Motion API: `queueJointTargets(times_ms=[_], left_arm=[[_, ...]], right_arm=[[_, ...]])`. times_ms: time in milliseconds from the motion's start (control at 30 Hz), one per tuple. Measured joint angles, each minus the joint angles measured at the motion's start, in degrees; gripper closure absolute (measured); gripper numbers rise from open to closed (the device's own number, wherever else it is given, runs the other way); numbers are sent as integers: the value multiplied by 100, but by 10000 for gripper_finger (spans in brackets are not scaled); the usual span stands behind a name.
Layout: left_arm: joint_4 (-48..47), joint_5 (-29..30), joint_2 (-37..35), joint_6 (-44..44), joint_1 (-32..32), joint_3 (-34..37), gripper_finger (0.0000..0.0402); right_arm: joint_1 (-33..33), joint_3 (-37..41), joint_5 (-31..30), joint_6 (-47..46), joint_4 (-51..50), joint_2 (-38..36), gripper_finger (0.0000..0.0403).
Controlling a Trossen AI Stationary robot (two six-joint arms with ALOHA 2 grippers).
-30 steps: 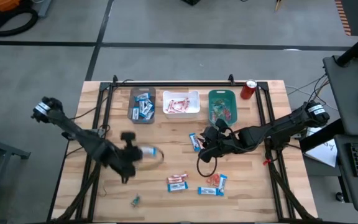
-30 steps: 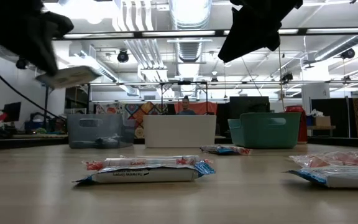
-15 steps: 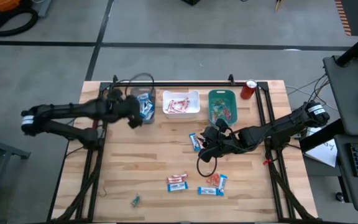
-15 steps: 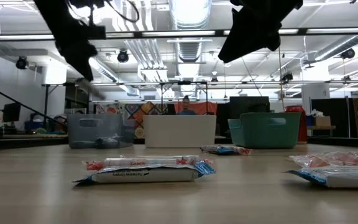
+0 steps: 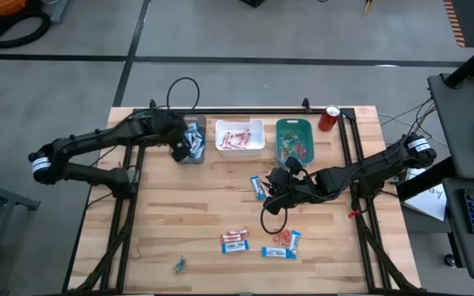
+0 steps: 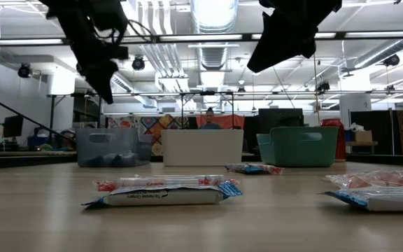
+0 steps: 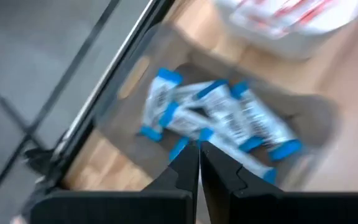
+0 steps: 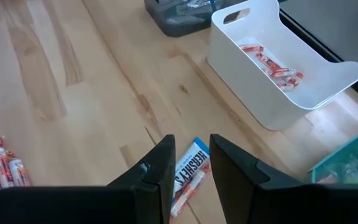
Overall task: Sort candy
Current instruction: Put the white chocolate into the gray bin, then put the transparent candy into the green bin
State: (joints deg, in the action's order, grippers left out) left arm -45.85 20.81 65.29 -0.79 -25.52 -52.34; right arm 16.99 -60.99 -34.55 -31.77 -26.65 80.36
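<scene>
I have the left gripper over the grey bin, its jaws pressed together; in the left wrist view a blue-and-white bar lies just past the tips, and I can't tell whether it is pinched or lying in the bin. If it is held, I open fully and lift straight up, clear of the rim. The right gripper hangs above another blue bar on the counter, jaws partly apart and empty; I'd straddle its narrow width. More candy waits near the front edge.
</scene>
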Motion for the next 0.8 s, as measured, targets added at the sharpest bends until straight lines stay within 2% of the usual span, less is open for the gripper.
queueJointTargets(times_ms=[200, 467, 633, 700, 800], left_arm=[[280, -784, -762, 711, 771, 8, 402], [1712, -800, -1475, 1342, 2406, 558, 401], [2188, -786, -1646, 1387, 3070, 836, 401], [2182, -787, -1649, 1473, 3215, 850, 401], [2180, -787, -1664, 1596, 3360, 855, 401]], right_arm=[[0, 2, 306, 134, 7, -2, 310], [-15, -18, 348, 108, 61, -6, 310], [-10, -312, 392, 87, 53, -72, 310], [-3, -406, 818, -8, 0, -88, 310], [0, -455, 2207, -251, -2, -90, 310]])
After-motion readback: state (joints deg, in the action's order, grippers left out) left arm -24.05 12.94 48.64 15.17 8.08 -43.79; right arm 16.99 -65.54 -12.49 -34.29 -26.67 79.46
